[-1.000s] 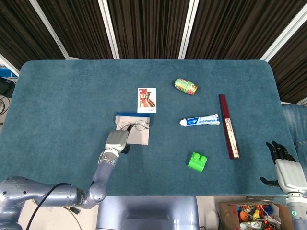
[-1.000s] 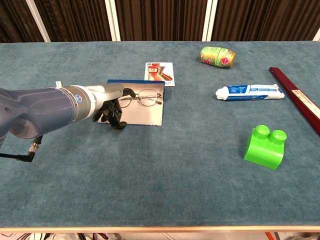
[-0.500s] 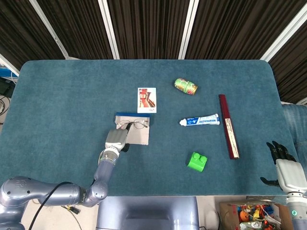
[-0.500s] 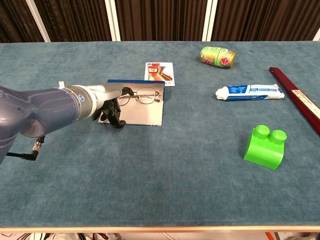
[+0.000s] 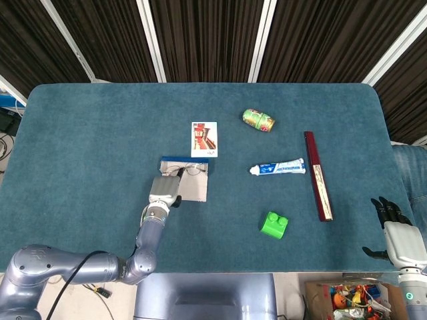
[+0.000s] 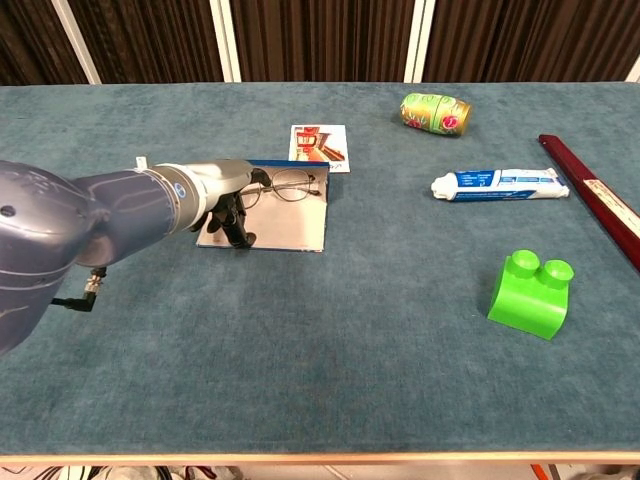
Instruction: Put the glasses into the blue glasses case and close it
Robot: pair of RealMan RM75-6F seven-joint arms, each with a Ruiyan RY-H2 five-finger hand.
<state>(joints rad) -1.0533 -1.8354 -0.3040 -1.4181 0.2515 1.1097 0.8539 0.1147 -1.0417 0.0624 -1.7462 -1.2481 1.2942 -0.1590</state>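
Observation:
The blue glasses case (image 6: 285,232) (image 5: 195,191) lies open left of the table's middle, grey lining up, blue edge on its far side. Thin wire-framed glasses (image 6: 291,183) (image 5: 191,170) sit over the far part of the lining, near that blue edge. My left hand (image 6: 232,201) (image 5: 165,190) reaches over the case's left end and pinches the glasses by their left side; its dark fingers (image 6: 238,228) point down onto the lining. My right hand (image 5: 395,230) hangs off the table's near right corner, fingers apart, holding nothing.
A picture card (image 6: 319,147) lies just beyond the case. Further right are a green can (image 6: 435,111) on its side, a toothpaste tube (image 6: 498,183), a dark red long box (image 6: 600,200) and a green toy block (image 6: 530,292).
My left hand has slid a little further over the case toward its far edge, carrying the glasses with it. The right hand has not moved.

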